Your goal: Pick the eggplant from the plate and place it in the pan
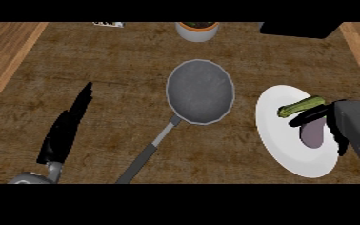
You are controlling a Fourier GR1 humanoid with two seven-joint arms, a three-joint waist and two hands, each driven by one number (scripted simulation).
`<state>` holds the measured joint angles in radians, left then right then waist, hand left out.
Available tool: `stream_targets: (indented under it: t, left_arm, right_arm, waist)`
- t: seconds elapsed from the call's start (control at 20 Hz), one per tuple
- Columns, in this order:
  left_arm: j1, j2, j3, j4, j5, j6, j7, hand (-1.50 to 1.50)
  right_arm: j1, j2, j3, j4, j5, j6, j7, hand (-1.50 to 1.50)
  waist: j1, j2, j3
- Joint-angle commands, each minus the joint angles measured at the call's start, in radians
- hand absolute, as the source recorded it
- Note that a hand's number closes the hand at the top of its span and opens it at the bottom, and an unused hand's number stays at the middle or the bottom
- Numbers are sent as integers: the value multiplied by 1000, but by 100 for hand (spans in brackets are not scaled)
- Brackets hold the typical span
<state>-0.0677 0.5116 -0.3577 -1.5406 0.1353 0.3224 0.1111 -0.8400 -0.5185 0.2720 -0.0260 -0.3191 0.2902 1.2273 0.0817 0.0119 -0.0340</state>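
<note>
Our left robot hand (65, 128) rests near the surface's left edge, fingers straight and holding nothing. At the middle of the wooden surface (105, 71) lies the grey frying pan (200, 91), its handle running toward the near edge. On the white plate (281, 143) by the right edge, our right robot hand (330, 121) has its fingers curled round the eggplant (309, 124), which lies on the plate beside a green vegetable. We judge the eggplant could slip out when lifted, since the fingers seem to catch only one end of it.
</note>
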Motion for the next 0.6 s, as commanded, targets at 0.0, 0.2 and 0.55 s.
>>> stream_targets:
  t: [0.0, 0.2, 0.55]
  left_arm:
    - [14, 4, -1, -2, -5, -1, -3, 0]
    - [18, 3, -9, -9, -12, -1, 8, 0]
    - [38, 8, 8, -20, -2, -6, -13, 0]
  right_arm:
    - [66, 62, -21, 25, -22, 74, 259, -150]
    - [65, 62, -20, 25, -17, 77, 259, -150]
    - [83, 100, -23, 24, -14, 40, 259, -150]
  waist:
    - [-12, 16, 33]
    - [-16, 15, 33]
    - [-22, 8, 32]
